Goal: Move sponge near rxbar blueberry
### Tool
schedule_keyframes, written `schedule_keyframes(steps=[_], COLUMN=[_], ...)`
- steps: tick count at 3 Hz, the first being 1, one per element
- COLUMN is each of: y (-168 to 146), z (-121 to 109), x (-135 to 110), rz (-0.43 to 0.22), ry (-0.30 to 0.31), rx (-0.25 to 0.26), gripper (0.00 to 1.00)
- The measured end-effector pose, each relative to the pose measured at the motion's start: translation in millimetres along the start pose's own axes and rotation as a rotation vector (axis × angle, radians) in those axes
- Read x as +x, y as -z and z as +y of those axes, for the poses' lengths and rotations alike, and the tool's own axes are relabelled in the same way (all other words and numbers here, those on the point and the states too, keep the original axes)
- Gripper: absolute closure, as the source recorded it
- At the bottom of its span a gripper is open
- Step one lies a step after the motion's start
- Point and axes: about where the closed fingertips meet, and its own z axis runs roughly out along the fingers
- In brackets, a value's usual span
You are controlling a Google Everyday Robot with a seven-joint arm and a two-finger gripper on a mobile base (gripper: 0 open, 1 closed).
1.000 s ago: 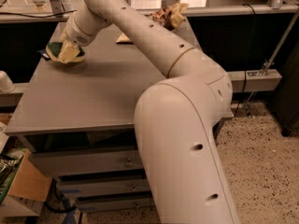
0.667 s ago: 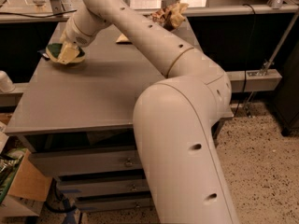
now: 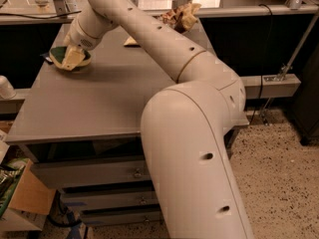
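Observation:
The sponge (image 3: pixel 61 55), with a dark green top and a pale base, lies at the far left of the grey table (image 3: pixel 114 98), close to its left edge. My gripper (image 3: pixel 74 58) is down on the sponge's right half and covers part of it. A small dark flat piece (image 3: pixel 48 59) sticks out at the sponge's left side. It may be the rxbar blueberry, but I cannot make out its wrapper. My arm reaches from the lower right across the table to that corner.
A brown and tan snack bag (image 3: pixel 182 15) lies at the table's far edge. A flat tan item (image 3: pixel 130 42) sits behind the arm. Drawers (image 3: pixel 89 176) are under the table. A cardboard box (image 3: pixel 30 195) stands on the floor at the left, with a white object (image 3: pixel 6 87) above it.

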Motion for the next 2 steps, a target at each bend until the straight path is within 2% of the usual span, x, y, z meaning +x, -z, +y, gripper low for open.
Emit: schedule_keyframes(steps=[1, 2], y=[0.4, 3.8], z=[-1.7, -4.2], x=[0.8, 2.2], rz=[0.001, 0.001], ry=[-0.001, -0.005], rx=[0.002, 0.010], gripper=[0.00, 0.00])
